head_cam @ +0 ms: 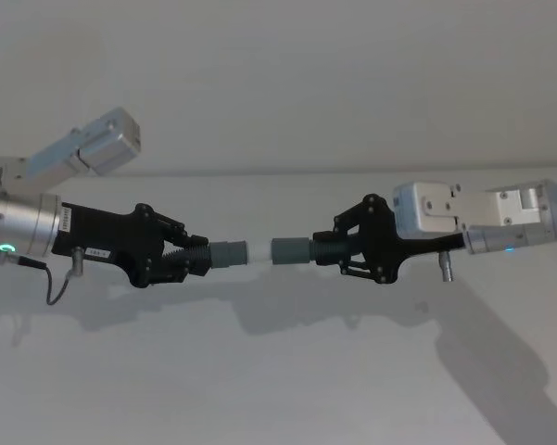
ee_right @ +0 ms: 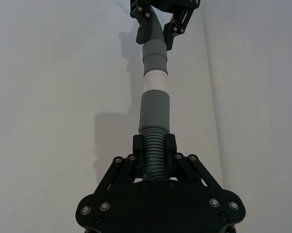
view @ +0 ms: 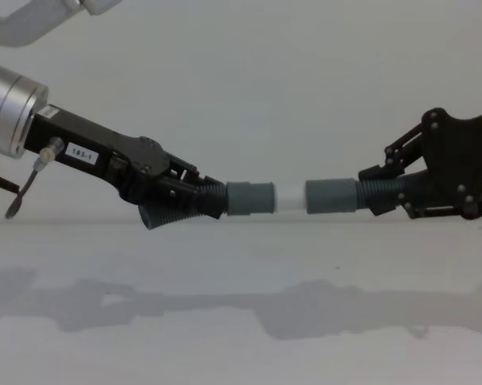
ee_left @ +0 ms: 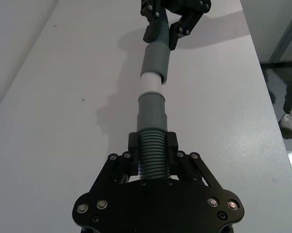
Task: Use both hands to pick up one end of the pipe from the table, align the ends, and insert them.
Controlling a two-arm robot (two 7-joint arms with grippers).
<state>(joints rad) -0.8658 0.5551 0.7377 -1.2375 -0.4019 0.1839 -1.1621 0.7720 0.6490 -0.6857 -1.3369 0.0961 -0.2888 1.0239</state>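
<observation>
Both pipe pieces hang in the air above the white table (head_cam: 259, 380), held in one line. My left gripper (head_cam: 190, 256) is shut on the ribbed part of the left piece (view: 200, 200). That piece's grey cuff (head_cam: 227, 253) carries a white tip (head_cam: 259, 252) pointing right. My right gripper (head_cam: 338, 250) is shut on the ribbed part of the right piece (view: 370, 193), whose plain socket cuff (head_cam: 290, 251) faces left. The white tip (ee_left: 151, 83) meets the socket's mouth (ee_right: 154, 110). How far it sits inside I cannot tell.
A plain wall stands behind the table. An elbow section of my left arm (head_cam: 102, 144) rises at the upper left. In the left wrist view the table's edge (ee_left: 262, 92) runs along one side, with floor beyond it. The arms' shadows lie on the table below.
</observation>
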